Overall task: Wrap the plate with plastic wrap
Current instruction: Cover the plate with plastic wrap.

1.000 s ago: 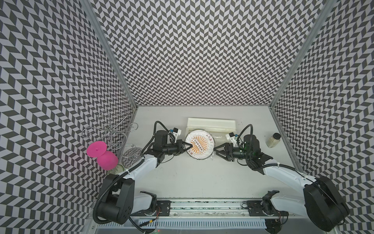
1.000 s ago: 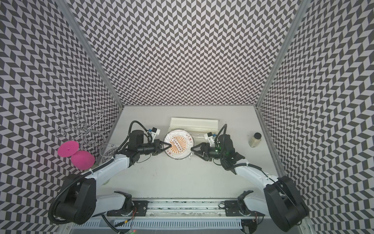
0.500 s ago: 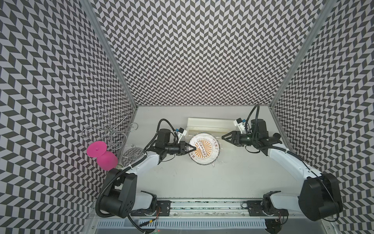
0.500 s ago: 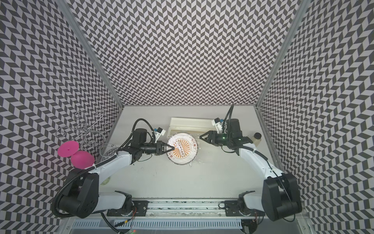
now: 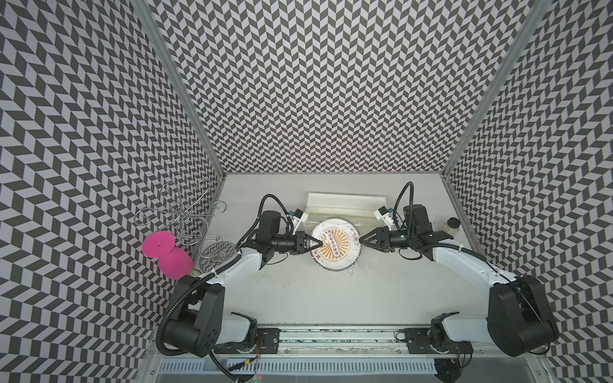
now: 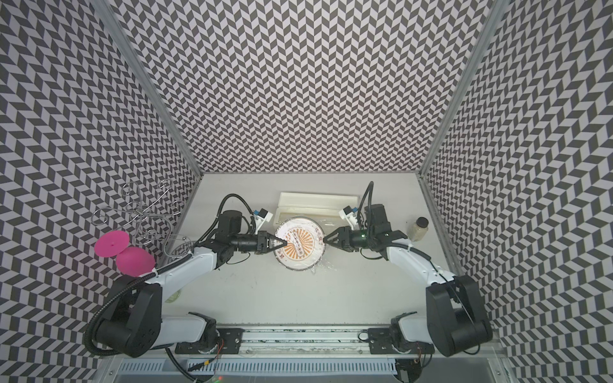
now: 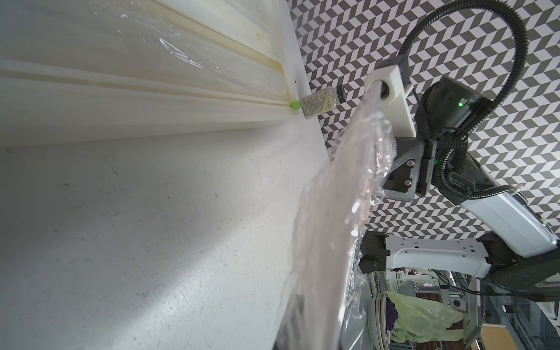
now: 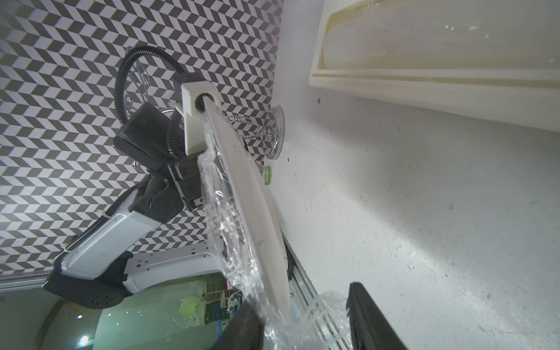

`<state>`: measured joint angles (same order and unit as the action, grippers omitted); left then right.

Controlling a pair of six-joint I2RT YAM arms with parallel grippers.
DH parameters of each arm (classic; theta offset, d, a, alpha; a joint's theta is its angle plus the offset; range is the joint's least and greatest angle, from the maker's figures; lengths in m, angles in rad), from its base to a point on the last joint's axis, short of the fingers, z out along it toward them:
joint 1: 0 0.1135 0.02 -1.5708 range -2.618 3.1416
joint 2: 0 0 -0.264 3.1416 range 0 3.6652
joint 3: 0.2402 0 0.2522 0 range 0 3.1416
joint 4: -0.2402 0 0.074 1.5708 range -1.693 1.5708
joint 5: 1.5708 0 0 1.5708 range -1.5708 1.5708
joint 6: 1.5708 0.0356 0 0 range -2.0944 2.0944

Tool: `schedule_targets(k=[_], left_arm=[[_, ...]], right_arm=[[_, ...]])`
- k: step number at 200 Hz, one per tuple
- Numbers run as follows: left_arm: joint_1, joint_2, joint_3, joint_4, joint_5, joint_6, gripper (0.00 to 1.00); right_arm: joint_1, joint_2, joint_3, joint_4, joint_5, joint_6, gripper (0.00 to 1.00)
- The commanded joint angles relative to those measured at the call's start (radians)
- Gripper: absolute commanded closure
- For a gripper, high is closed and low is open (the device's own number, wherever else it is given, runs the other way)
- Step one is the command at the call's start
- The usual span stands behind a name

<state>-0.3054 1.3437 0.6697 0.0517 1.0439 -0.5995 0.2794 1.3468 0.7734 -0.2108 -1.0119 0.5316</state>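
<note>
One plate [image 5: 335, 244] hangs mid-frame, plastic wrap [image 8: 230, 230] loose over it. The left fingers [image 5: 313, 244] are clamped on its rim; the right fingers [image 8: 371, 318] stand open astride the opposite rim. Stiff, breakable and film-slick, it likely wants firm rim grips.

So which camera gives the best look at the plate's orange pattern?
Both top views: they look down on the plate, whole sunburst face visible. The left wrist view shows it blurred, edge-on, under film; the right wrist view shows only a plain white side.
</note>
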Motion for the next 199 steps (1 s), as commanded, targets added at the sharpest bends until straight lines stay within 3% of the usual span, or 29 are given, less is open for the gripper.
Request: schedule_targets(k=[1,36,97,127,150,199], left_arm=[[-0.003,-0.025,-0.004,0.053,0.038,-0.001,1.00],[-0.003,-0.027,-0.021,0.053,0.033,-0.002,1.00],[-0.012,-0.042,-0.045,0.017,0.029,0.012,1.00],[-0.040,-0.057,-0.058,0.030,0.045,0.003,1.00],[-0.043,-0.097,-0.095,0.148,0.079,-0.084,1.00],[-0.045,-0.123,-0.082,0.203,0.116,-0.120,1.00]], right_arm=[[0.003,-0.047,-0.017,0.129,-0.056,0.037,0.62],[-0.011,-0.072,-0.023,0.152,-0.050,0.056,0.78],[-0.037,-0.081,0.001,0.187,0.000,0.068,0.92],[-0.037,-0.058,0.021,0.185,0.045,0.050,0.95],[-0.040,-0.001,0.010,0.161,0.074,0.010,0.97],[-0.036,0.084,-0.033,0.266,0.062,0.030,0.97]])
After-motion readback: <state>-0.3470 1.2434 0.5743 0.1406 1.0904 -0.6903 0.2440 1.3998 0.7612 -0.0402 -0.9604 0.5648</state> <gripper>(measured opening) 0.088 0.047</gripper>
